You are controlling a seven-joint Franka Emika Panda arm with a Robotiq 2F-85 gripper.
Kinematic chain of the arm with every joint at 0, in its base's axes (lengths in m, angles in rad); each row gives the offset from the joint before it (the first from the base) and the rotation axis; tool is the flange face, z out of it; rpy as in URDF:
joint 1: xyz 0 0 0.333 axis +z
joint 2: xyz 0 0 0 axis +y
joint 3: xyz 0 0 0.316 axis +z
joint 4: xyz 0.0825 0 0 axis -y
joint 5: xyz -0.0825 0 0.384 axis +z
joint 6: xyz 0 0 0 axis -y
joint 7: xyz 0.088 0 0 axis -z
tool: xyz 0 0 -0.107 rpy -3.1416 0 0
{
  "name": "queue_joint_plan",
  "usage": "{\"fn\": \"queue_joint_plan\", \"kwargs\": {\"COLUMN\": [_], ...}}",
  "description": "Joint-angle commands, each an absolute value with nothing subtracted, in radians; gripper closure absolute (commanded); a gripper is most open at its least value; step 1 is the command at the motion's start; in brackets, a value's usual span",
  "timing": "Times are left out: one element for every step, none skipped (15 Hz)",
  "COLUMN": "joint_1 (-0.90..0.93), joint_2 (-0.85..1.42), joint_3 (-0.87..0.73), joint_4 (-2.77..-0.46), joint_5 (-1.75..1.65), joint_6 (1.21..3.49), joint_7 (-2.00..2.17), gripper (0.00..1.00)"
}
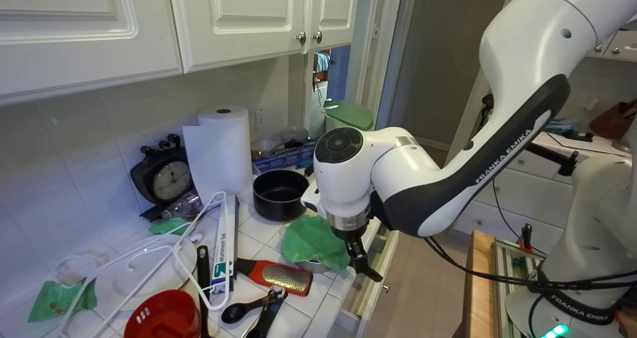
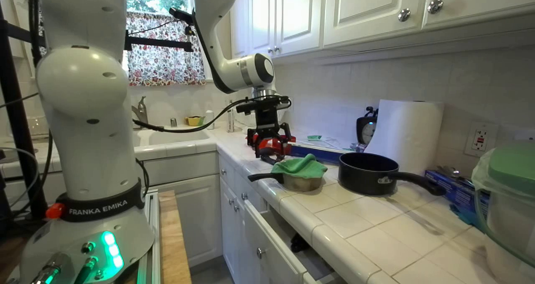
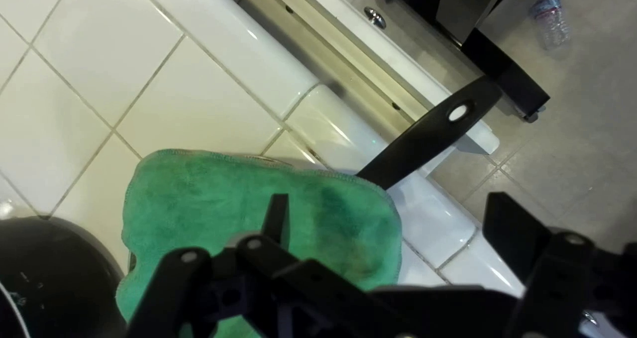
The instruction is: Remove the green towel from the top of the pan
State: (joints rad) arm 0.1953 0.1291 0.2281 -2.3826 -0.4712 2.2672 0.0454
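The green towel lies draped over the top of a small pan near the counter's front edge. In an exterior view, the towel covers the pan, and the pan's black handle sticks out over the edge. My gripper is open and empty, pointing down. In the wrist view, the gripper's fingers are wide apart, one over the towel, the other past its edge over the counter edge. The pan's body is mostly hidden there; its handle shows.
A black pot stands beside the pan. An open drawer juts out below the counter edge. A red-handled grater, a red bowl, a foil box and a paper towel roll are on the counter.
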Motion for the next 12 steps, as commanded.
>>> {"fn": "queue_joint_plan", "kwargs": {"joint_1": [0.228, 0.233, 0.239, 0.245, 0.249, 0.253, 0.257, 0.26, 0.261, 0.261, 0.262, 0.265], "joint_2": [0.193, 0.203, 0.211, 0.217, 0.224, 0.229, 0.233, 0.236, 0.238, 0.241, 0.244, 0.248], "joint_3": [0.207, 0.205, 0.203, 0.199, 0.197, 0.193, 0.19, 0.186, 0.183, 0.18, 0.177, 0.175], "joint_4": [-2.343, -2.339, -2.334, -2.332, -2.329, -2.325, -2.322, -2.319, -2.317, -2.313, -2.311, -2.308], "joint_5": [-0.533, -0.539, -0.545, -0.556, -0.563, -0.569, -0.574, -0.578, -0.578, -0.575, -0.575, -0.577], "joint_6": [2.28, 2.281, 2.282, 2.284, 2.284, 2.283, 2.283, 2.284, 2.283, 2.283, 2.285, 2.285], "joint_7": [0.104, 0.114, 0.124, 0.136, 0.145, 0.15, 0.159, 0.167, 0.171, 0.173, 0.176, 0.181], "gripper": [0.0, 0.0, 0.0, 0.0, 0.0, 0.0, 0.02, 0.07, 0.06, 0.04, 0.02, 0.0]}}
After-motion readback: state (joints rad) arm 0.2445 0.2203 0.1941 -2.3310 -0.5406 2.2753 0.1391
